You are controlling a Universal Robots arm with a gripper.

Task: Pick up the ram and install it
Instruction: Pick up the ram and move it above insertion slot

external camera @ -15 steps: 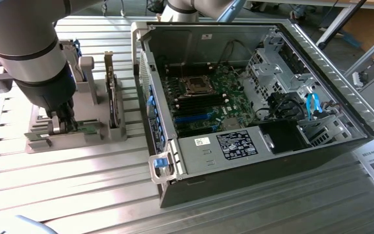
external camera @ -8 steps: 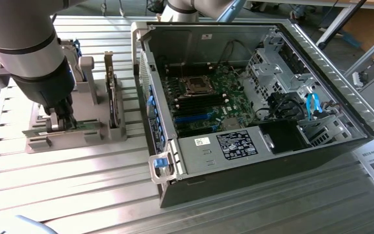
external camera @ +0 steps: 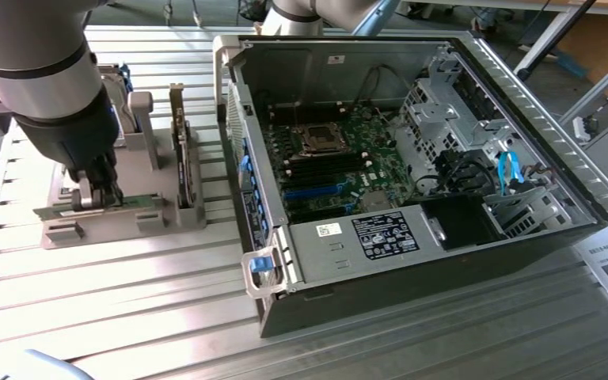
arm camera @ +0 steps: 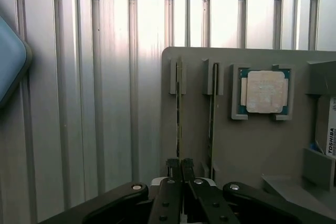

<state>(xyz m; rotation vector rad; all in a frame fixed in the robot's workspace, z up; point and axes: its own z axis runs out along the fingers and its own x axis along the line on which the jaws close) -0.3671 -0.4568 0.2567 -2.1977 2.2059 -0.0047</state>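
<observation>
jaws pinched narrow on the thin green ram [arm camera: 178, 108], standing edge-on in its grey holder [arm camera: 252, 145].

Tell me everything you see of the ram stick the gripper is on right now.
The ram is a long, thin green stick, seen edge-on in the wrist view. It stands on edge in a grey holder, one end in a grey bracket. The gripper is shut on its middle. A matching stick stands parallel beside it, not touching.
</observation>
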